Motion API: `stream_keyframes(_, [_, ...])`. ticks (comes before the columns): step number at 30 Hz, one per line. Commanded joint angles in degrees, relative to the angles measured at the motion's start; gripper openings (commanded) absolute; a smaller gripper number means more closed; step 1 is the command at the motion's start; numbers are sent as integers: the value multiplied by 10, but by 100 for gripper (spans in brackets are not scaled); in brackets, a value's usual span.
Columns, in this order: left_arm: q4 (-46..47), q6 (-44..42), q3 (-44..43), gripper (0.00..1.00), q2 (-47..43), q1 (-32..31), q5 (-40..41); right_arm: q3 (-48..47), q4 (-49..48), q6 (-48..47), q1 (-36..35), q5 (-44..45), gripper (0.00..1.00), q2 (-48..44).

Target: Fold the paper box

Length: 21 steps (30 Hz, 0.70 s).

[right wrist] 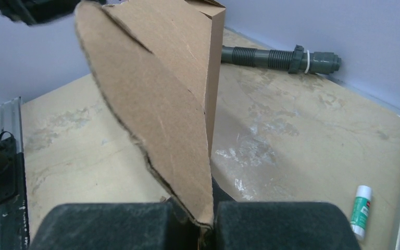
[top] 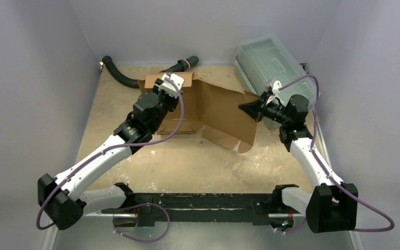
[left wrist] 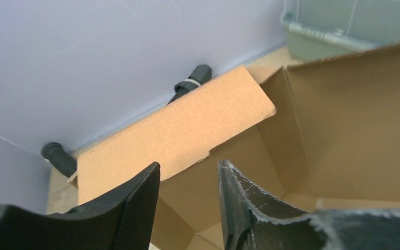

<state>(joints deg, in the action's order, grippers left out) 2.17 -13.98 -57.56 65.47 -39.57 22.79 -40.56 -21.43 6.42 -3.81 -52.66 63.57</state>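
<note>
The paper box [top: 216, 109] is brown cardboard, half-formed, lying at the back middle of the table. One large panel stands raised on its right side. My right gripper [top: 247, 108] is shut on that panel's right edge; in the right wrist view the cardboard [right wrist: 161, 94] rises out of the pinched jaws [right wrist: 205, 224]. My left gripper [top: 174, 86] hovers over the box's left end. Its jaws [left wrist: 187, 169] stand apart with nothing pinched, a folded flap [left wrist: 187, 130] and the box's inner wall [left wrist: 344, 130] just beyond them.
A clear greenish lidded bin [top: 268, 65] stands at the back right, close behind my right gripper. A black ribbed hose [top: 122, 75] lies along the back wall. A small glue stick [right wrist: 362, 211] rests on the table in the right wrist view. White walls close three sides.
</note>
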Motion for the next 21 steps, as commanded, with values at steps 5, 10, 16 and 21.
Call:
stream_keyframes(5, [-118,252,47,48,-136,-2,-136,-30,21,-47,-1,13,0,-20])
stream_keyframes(10, [-105,403,221,47,-248,-2,-183,-30,22,-51,-1,4,0,-17])
stream_keyframes(16, [-119,474,285,53,-355,-2,-13,-37,42,-76,-2,2,0,-16])
stream_keyframes(21, [-123,396,222,74,-329,0,95,-40,52,-90,4,1,0,-23])
